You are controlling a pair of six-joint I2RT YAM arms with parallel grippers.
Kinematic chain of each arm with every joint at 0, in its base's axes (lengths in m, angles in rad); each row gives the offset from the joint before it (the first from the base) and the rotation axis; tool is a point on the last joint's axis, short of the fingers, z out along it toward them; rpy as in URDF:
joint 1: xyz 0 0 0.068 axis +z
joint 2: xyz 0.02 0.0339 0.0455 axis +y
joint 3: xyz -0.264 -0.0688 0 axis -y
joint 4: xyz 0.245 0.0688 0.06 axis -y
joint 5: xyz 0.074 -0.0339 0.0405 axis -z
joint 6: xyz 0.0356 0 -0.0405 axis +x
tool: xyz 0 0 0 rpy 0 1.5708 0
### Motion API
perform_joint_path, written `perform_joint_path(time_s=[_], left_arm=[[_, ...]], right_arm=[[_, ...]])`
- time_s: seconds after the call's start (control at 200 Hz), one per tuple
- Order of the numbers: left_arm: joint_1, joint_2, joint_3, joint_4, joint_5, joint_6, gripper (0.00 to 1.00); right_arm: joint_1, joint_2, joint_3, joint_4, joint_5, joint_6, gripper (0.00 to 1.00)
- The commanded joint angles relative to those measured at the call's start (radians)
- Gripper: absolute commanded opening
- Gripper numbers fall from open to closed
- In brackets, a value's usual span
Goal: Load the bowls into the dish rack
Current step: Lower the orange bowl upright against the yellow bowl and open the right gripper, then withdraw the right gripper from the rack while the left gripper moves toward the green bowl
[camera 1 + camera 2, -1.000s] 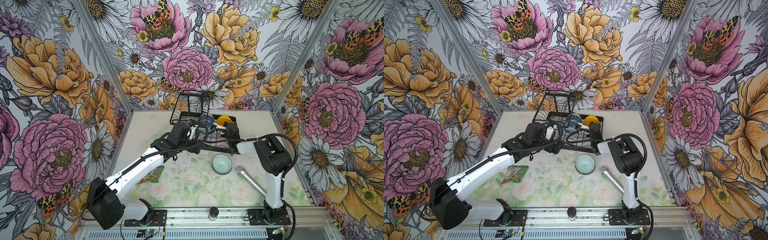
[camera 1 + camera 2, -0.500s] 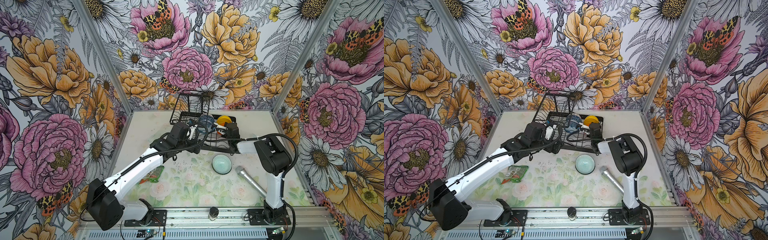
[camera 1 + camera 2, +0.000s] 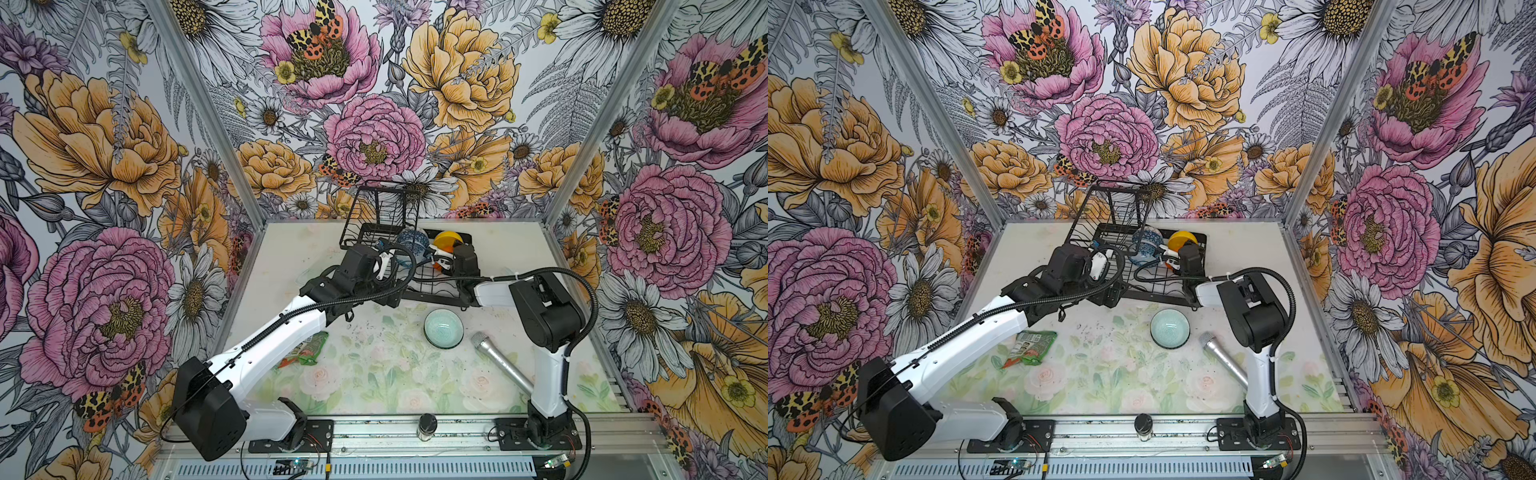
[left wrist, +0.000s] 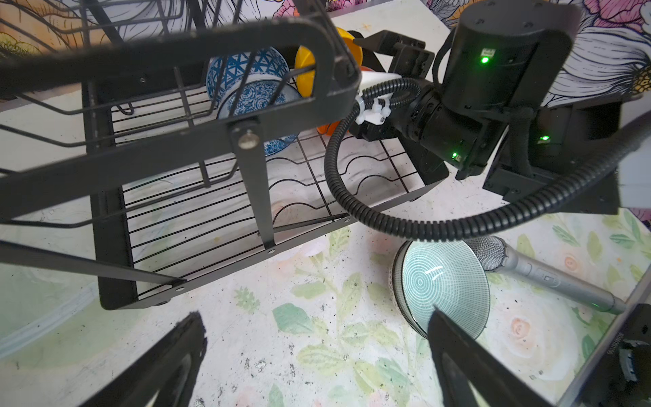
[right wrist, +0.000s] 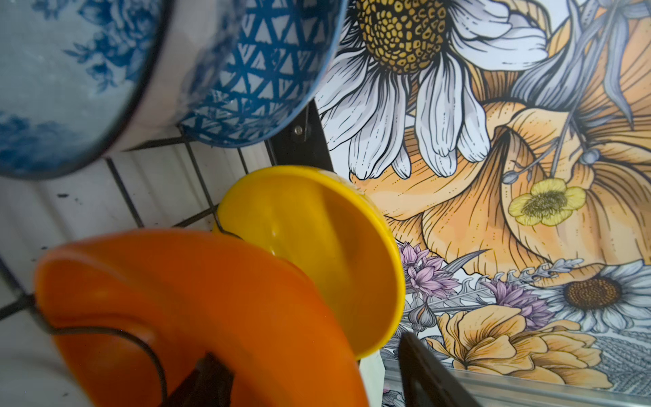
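We are spreading the right gripper (image 5: 306, 347) off the orange bowl (image 5: 176, 299), pinched several seconds ago; it is now sitting in the dish rack (image 3: 432, 296), upper centre, beside the yellow bowl (image 5: 317, 229). The left gripper (image 4: 313, 313) is hanging spread; the mint bowl (image 3: 443, 328) is waiting mid-frame, unloaded.

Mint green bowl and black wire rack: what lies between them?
Bare floral tabletop separates mint green bowl from black wire rack, in both top views.

orange bowl (image 5: 176, 299): blurred and cut off at the frame edge in the right wrist view; in both top views mostly hidden behind the right gripper (image 3: 439, 258). floral bowl (image 5: 63, 81): blurred, cut by the edge. left gripper (image 4: 313, 317): fingers run out of frame.
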Motion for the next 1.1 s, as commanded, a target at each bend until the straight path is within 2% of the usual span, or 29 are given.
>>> perform_joint_path(time_s=[0.0, 0.115, 0.18, 0.385, 0.671, 0.791, 0.956, 1.031, 1.096], left_arm=[[0.009, -0.028, -0.006, 0.008, 0.015, 0.005, 0.99], [0.011, -0.032, -0.009, 0.009, 0.015, 0.009, 0.99], [0.011, -0.033, -0.012, 0.009, 0.015, 0.01, 0.99], [0.011, -0.042, -0.005, 0.008, 0.021, 0.0, 0.99], [0.011, -0.025, 0.048, -0.046, 0.049, -0.021, 0.99], [0.007, -0.049, 0.047, -0.057, 0.066, -0.032, 0.99], [0.007, -0.078, 0.029, -0.088, 0.061, -0.064, 0.99], [-0.004, -0.099, -0.001, -0.086, 0.031, -0.07, 0.99], [-0.012, -0.11, -0.021, -0.086, -0.01, -0.066, 0.99]], right_arm=[[-0.006, -0.086, 0.0, 0.008, 0.01, 0.053, 0.82], [-0.006, -0.145, -0.026, -0.005, 0.017, 0.091, 0.89], [-0.005, -0.181, -0.043, -0.02, 0.023, 0.116, 0.99], [0.015, -0.308, -0.093, -0.119, 0.066, 0.21, 1.0], [0.077, -0.507, -0.105, -0.428, 0.085, 0.346, 1.0], [0.106, -0.601, -0.074, -0.609, 0.078, 0.446, 0.99], [0.167, -0.707, -0.045, -0.799, 0.147, 0.583, 0.99], [0.185, -0.756, -0.051, -0.855, 0.145, 0.642, 0.99], [0.18, -0.789, -0.055, -0.893, 0.121, 0.742, 1.0]])
